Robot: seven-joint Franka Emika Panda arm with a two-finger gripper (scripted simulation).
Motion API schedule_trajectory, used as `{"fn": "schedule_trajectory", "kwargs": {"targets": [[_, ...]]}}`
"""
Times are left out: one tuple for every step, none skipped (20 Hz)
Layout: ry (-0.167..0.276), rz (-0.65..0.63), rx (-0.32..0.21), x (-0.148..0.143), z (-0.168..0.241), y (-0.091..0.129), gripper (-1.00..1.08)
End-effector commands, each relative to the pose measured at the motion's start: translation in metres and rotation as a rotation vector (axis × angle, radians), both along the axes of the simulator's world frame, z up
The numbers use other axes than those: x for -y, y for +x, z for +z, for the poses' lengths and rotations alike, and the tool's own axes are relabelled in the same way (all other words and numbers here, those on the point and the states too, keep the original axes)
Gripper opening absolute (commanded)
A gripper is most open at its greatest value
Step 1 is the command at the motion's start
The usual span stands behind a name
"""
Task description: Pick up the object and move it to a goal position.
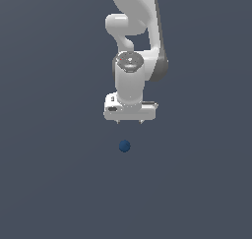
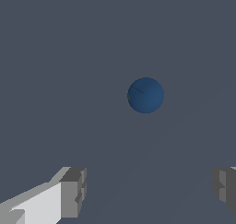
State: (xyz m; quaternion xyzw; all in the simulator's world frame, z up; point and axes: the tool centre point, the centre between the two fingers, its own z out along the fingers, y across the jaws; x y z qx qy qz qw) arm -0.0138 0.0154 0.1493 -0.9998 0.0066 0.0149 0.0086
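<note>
A small dark blue ball [image 1: 124,146] lies on the flat grey surface, in front of the white arm in the exterior view. My gripper [image 1: 129,122] hangs above and behind it, its two short fingertips pointing down and set wide apart, with nothing between them. In the wrist view the ball [image 2: 145,95] lies ahead of the gripper [image 2: 150,191], clear of both grey fingers [image 2: 73,191]. The gripper is open and apart from the ball.
The plain grey surface [image 1: 54,174] runs on all sides of the ball. The white arm [image 1: 135,31] rises behind the gripper.
</note>
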Motion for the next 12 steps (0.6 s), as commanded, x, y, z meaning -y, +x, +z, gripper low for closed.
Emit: {"fn": "schedule_trajectory", "kwargs": {"targets": [[0.000, 0.000, 0.000, 0.000, 0.000, 0.000, 1.00], [0.000, -0.001, 0.000, 0.000, 0.000, 0.000, 1.00], [0.000, -0.002, 0.001, 0.001, 0.001, 0.001, 1.00], [0.001, -0.005, 0.001, 0.001, 0.001, 0.001, 1.00], [0.001, -0.009, 0.002, 0.002, 0.003, 0.002, 1.00], [0.002, -0.013, 0.003, 0.003, 0.004, 0.003, 1.00], [0.003, -0.017, 0.004, 0.004, 0.006, 0.004, 1.00], [0.004, -0.019, 0.005, 0.005, 0.007, 0.005, 1.00], [0.005, -0.020, 0.006, 0.006, 0.009, 0.005, 1.00], [0.005, -0.019, 0.006, 0.006, 0.010, 0.005, 1.00], [0.005, -0.018, 0.006, 0.006, 0.010, 0.005, 1.00], [0.005, -0.017, 0.006, 0.006, 0.010, 0.005, 1.00]]}}
